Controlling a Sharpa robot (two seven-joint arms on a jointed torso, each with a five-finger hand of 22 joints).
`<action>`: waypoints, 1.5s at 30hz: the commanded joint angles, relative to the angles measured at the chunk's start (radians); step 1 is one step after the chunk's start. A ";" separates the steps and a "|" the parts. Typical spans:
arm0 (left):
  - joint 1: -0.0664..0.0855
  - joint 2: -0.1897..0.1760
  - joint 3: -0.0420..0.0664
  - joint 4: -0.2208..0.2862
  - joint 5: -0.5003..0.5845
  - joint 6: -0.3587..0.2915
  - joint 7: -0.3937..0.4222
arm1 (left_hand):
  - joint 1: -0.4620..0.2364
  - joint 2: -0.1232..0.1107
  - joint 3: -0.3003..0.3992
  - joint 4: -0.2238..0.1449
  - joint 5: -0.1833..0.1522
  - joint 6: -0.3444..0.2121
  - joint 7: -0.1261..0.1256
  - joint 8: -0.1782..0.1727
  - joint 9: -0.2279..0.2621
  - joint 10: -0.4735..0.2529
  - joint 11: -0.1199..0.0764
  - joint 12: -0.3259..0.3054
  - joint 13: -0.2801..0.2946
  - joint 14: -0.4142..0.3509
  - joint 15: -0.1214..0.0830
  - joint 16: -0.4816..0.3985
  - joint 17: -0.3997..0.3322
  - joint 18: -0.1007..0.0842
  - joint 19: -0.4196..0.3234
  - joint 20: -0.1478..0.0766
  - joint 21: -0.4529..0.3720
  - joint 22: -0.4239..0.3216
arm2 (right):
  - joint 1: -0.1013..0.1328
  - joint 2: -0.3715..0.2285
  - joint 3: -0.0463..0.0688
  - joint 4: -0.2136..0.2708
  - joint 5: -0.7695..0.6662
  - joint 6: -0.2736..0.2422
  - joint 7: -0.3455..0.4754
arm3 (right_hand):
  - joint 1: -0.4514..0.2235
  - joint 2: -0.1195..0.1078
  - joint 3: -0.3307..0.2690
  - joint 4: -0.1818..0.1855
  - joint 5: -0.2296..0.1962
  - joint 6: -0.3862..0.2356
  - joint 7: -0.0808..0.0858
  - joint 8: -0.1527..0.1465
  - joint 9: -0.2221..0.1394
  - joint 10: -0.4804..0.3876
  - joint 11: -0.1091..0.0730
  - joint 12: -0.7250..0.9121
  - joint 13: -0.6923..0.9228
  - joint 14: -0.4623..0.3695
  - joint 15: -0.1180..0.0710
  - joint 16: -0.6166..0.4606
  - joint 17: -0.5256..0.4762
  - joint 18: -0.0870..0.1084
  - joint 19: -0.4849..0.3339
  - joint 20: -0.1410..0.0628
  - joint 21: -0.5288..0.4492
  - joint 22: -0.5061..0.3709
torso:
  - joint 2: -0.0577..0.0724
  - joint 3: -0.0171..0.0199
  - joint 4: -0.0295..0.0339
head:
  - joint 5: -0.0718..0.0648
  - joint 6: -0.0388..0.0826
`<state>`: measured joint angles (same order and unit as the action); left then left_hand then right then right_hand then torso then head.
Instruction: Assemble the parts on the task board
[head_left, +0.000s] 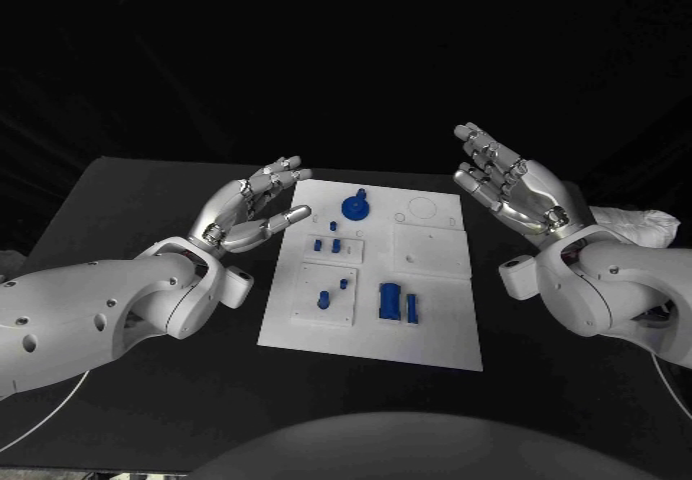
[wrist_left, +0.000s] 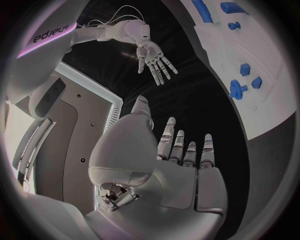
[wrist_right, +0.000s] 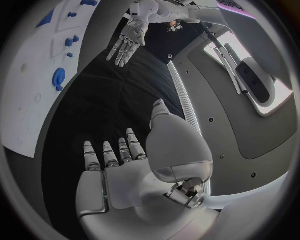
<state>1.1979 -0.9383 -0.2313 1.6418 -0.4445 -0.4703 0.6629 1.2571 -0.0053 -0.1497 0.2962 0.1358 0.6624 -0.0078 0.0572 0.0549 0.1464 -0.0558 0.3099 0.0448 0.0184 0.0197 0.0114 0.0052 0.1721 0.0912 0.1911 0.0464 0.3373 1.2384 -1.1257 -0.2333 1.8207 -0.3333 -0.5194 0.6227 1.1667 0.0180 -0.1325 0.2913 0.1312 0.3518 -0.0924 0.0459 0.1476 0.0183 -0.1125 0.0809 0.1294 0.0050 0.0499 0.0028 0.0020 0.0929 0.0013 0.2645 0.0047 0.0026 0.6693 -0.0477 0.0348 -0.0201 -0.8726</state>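
The white task board (head_left: 440, 330) lies in the middle of the black table. On it are several blue parts: a round disc with a knob (head_left: 355, 208), small pegs (head_left: 327, 243), small pieces on a raised plate (head_left: 325, 296) and two upright blocks (head_left: 391, 301). My left hand (head_left: 257, 205) hovers off the board's left edge, palm facing inward, fingers spread, holding nothing. My right hand (head_left: 512, 185) hovers off the board's far right corner, fingers straight and apart, empty. The left wrist view shows the board (wrist_left: 262, 100) and the disc (wrist_left: 236, 89). The right wrist view shows the board (wrist_right: 31, 85) and the disc (wrist_right: 59, 78).
A crumpled white cloth (head_left: 642, 225) lies on the table behind my right arm. Black table surface (head_left: 130, 200) runs bare along both sides of the board and in front of it.
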 joint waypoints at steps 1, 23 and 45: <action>-0.001 0.002 0.001 0.005 0.013 -0.024 0.033 | 0.007 -0.001 0.011 -0.002 0.006 -0.001 0.001 -0.004 0.000 -0.008 0.003 -0.002 -0.001 -0.006 0.001 -0.006 -0.001 0.003 -0.008 0.000 -0.006 -0.007 | -0.006 0.002 0.000 -0.006 0.030 0.118 0.036 | 0.020 0.005 -0.008 0.004 -0.002 0.009 0.012 -0.003 -0.016 0.000 0.010 0.003 -0.014 -0.005 0.005 -0.003 -0.002 0.018 -0.001 -0.004 -0.005 -0.003 | -0.002 0.0002 0.0016 | 0.001 0.000; -0.102 0.109 0.159 -0.049 0.308 -0.210 -0.096 | -0.784 0.005 0.150 -0.191 -0.136 -0.419 0.008 -0.057 -0.055 -0.146 0.056 -0.194 -0.045 -0.018 -0.020 -0.011 -0.005 -0.091 -0.091 -0.116 -0.046 -0.217 | -0.153 0.278 0.187 -0.203 0.270 -0.190 -0.081 | -0.722 -0.018 0.132 -0.185 -0.131 -0.206 0.092 -0.046 -0.148 -0.018 0.112 -0.081 -0.129 -0.005 -0.050 -0.003 -0.002 -0.093 -0.001 -0.168 -0.005 -0.003 | -0.074 0.0279 -0.0198 | 0.012 0.159; -0.148 0.158 0.231 -0.072 0.444 -0.300 -0.143 | -1.070 0.005 0.150 -0.296 -0.136 -0.564 0.008 -0.057 -0.055 -0.146 0.056 -0.310 -0.045 -0.018 -0.020 -0.011 -0.005 -0.172 -0.091 -0.191 -0.046 -0.337 | -0.188 0.346 0.233 -0.251 0.333 -0.251 -0.103 | -0.990 -0.018 0.132 -0.291 -0.131 -0.352 0.092 -0.046 -0.148 -0.018 0.112 -0.081 -0.129 -0.005 -0.050 -0.003 -0.002 -0.093 -0.001 -0.264 -0.005 -0.003 | -0.125 0.0477 -0.0348 | 0.020 0.273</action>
<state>1.0501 -0.7820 -0.0009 1.5686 -0.0152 -0.7548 0.5220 0.2537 -0.0001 0.0015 0.0176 0.0050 0.1328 -0.0005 0.0068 0.0249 0.0090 -0.0003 0.0195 0.0011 0.0004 0.0090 0.0036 0.0013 0.0146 0.0002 0.0066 0.0036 0.0281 1.0505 -0.7807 -0.0003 1.5697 -0.0040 -0.7636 0.5200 0.2387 0.0001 -0.0010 0.0165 0.0051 0.0569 -0.0003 0.0034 0.0011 0.0002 -0.0087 0.0061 0.0015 0.0000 0.0050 0.0029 0.0017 0.0212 -0.0009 0.0173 0.0049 0.0010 0.5456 -0.0005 0.0003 -0.0001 -0.6005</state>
